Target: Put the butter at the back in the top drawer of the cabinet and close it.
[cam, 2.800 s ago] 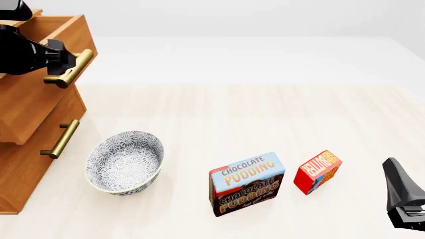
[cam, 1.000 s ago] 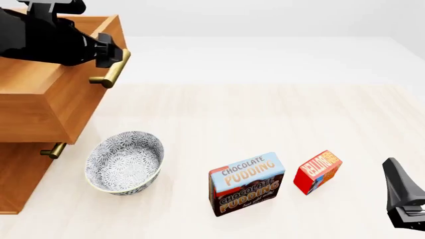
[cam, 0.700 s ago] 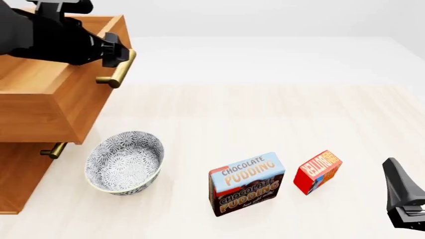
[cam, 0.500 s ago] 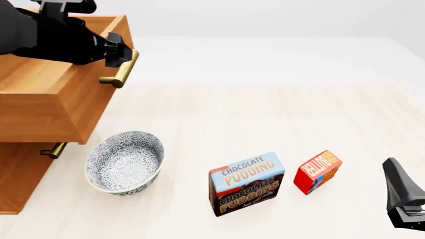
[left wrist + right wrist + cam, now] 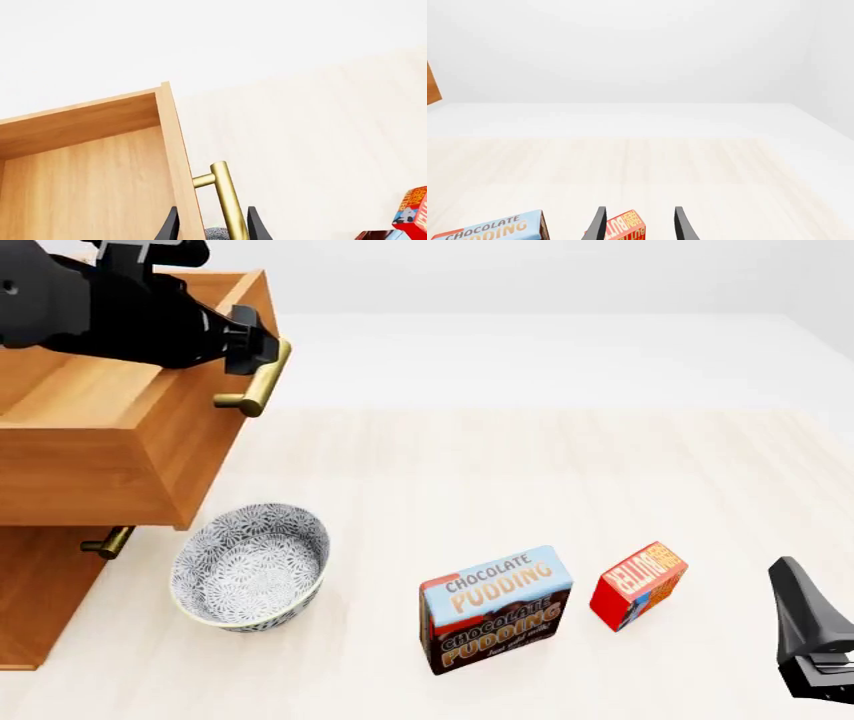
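Since the earlier frames the top drawer (image 5: 127, 440) has slid farther out of the cabinet (image 5: 34, 590), drawn by the left gripper (image 5: 254, 345), whose fingers are clamped on its brass handle (image 5: 254, 380). Below its front sits the patterned bowl (image 5: 251, 565), then the chocolate pudding box (image 5: 497, 608), then the butter (image 5: 639, 584) on the table (image 5: 534, 470), lined up beyond the right gripper (image 5: 638, 227), whose fingers stand apart.

Simulated test scene, no real room: blank white backdrop, pale wood tabletop (image 5: 534, 470), flat rendered look w/ no clutter.
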Available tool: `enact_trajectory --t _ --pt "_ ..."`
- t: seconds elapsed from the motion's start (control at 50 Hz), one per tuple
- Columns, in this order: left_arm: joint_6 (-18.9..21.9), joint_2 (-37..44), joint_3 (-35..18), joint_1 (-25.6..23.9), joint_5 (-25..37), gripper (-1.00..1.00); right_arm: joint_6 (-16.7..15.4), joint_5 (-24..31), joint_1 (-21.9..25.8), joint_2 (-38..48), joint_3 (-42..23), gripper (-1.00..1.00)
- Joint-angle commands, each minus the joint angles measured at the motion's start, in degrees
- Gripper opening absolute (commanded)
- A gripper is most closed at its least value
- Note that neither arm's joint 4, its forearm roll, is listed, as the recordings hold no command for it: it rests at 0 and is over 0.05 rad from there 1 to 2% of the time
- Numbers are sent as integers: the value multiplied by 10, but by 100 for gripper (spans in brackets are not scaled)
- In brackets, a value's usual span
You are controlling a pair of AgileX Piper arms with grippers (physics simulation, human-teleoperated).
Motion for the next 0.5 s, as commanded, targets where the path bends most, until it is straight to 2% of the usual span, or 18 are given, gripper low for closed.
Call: enact_trajectory --t 0.02,0.5 --pt "15 44 13 -11 -1 100 0 0 0 0 0 100" --pt "13 51 8 -26 -3 100 0 0 0 0 0 100"
